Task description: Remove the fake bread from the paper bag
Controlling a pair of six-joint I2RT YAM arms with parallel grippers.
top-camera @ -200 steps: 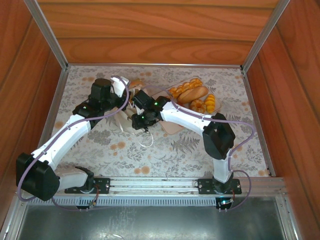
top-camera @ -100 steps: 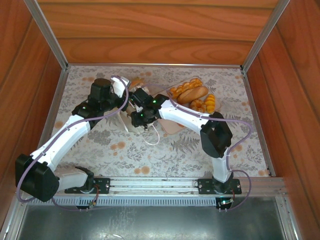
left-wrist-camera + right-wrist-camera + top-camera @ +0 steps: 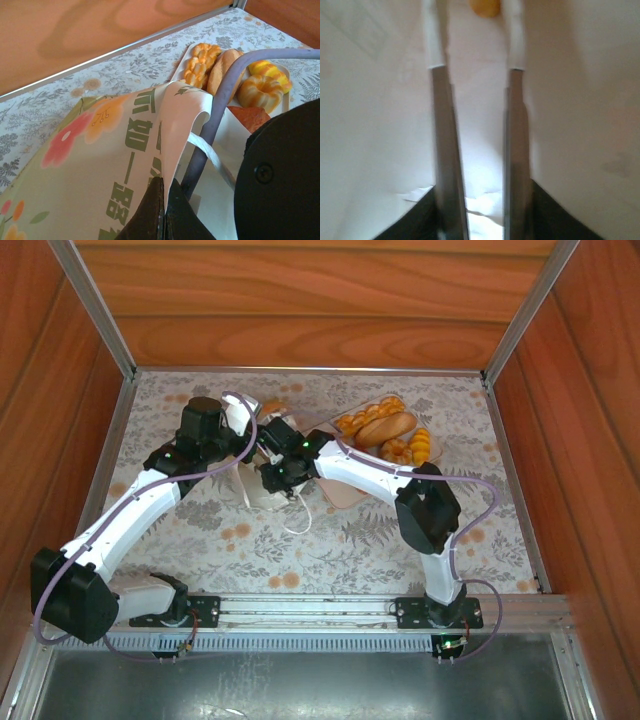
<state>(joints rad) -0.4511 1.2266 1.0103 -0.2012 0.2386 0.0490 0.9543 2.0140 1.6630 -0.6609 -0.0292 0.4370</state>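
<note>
Pinching the raised rim of the white paper bag (image 3: 125,145), the left claw (image 3: 163,200) is clamped tight on the paper. Inside the bag, the right claw (image 3: 475,22) has its fingers a little apart. A yellow-orange piece of fake bread (image 3: 485,6) lies at their tips, and I cannot tell whether they grip it. Beyond the left claw, past the bag's rim, the beige tray (image 3: 181,62) holds a braided loaf (image 3: 201,62), a long bun (image 3: 225,67) and a round roll (image 3: 260,92).
</note>
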